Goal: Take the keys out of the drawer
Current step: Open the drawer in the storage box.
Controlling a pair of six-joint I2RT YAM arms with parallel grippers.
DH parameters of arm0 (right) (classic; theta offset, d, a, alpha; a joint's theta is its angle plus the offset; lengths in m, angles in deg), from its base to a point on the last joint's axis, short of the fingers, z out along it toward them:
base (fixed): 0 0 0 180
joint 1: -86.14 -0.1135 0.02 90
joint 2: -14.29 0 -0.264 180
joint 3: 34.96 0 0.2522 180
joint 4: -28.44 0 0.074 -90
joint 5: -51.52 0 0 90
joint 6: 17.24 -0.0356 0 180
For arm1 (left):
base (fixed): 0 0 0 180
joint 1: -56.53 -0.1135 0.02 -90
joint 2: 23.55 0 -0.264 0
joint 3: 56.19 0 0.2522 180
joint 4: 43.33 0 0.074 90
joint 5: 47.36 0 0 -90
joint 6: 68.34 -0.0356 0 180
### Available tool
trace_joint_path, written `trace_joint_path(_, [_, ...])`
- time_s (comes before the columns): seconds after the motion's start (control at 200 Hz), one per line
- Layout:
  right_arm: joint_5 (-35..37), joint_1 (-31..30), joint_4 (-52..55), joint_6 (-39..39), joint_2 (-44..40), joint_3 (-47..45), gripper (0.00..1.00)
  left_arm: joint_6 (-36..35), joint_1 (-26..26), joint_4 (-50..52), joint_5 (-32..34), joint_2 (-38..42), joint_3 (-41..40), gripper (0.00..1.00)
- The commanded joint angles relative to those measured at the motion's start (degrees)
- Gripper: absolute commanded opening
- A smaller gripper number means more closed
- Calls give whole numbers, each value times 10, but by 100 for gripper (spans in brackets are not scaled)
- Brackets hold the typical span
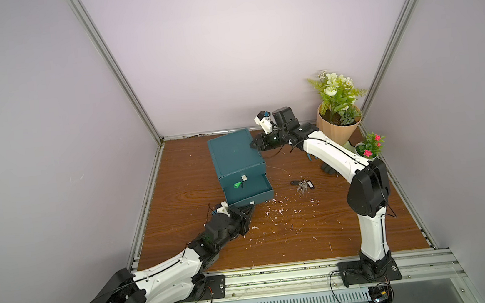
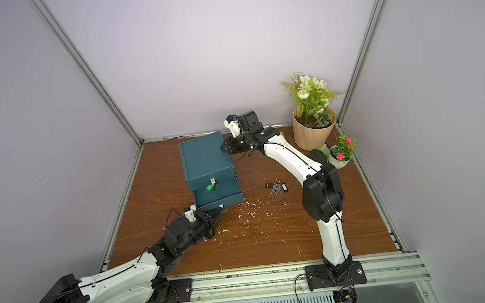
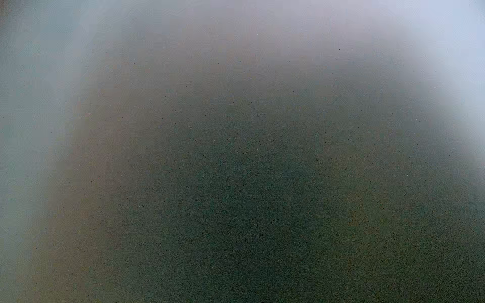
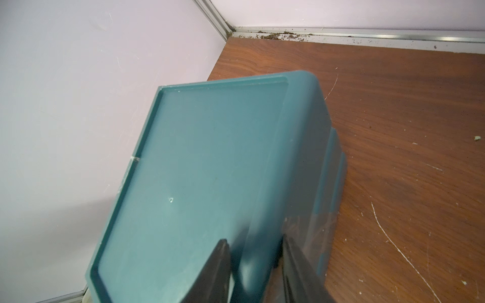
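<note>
A teal drawer box (image 1: pixel 232 153) (image 2: pixel 205 159) stands at the back of the wooden table. Its lower drawer (image 1: pixel 257 187) (image 2: pixel 227 194) is pulled out, and a key with a green tag (image 1: pixel 237 185) (image 2: pixel 209 187) lies inside. A silver bunch of keys with black tags (image 1: pixel 301 185) (image 2: pixel 276 187) lies on the table to the right of the drawer. My left gripper (image 1: pixel 249 209) (image 2: pixel 219 211) is shut, its tip at the drawer's front knob; the left wrist view is a dark blur. My right gripper (image 1: pixel 253 143) (image 2: pixel 222 148) (image 4: pixel 254 240) clamps the box's (image 4: pixel 210 157) upper right edge, one finger on top, one on the side.
A large beige pot with white flowers (image 1: pixel 338 126) and a small white pot with pink flowers (image 1: pixel 370 148) stand in the back right corner. White crumbs (image 1: pixel 272 213) are scattered in front of the drawer. Walls close in the left, back and right.
</note>
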Motion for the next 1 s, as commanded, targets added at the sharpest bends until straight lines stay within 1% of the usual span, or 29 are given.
trace_joint_path(0.0, [-19,-20,36,-4,-24,-23,37,-27,10,47,-34,-2,7,4])
trace_joint_path(0.15, [-21,-22,29,-9,-39,-43,37,-30,31,33,-42,-12,11,4])
trace_joint_path(0.36, [-22,-28,13,-17,-56,-71,37,-4,89,32,-8,7,-7,4])
trace_joint_path(0.44, [-20,-30,8,-18,-62,-79,37,2,103,31,-4,12,-14,4])
trace_joint_path(0.67, [-15,-35,-7,-24,-73,-98,37,1,109,37,-5,38,-23,4])
trace_joint_path(0.871, [-14,-42,-6,-24,-66,-87,36,-6,111,38,-21,42,-20,4])
trace_joint_path(0.996, [-14,-42,-3,-24,-62,-83,36,-6,115,38,-18,49,-20,5])
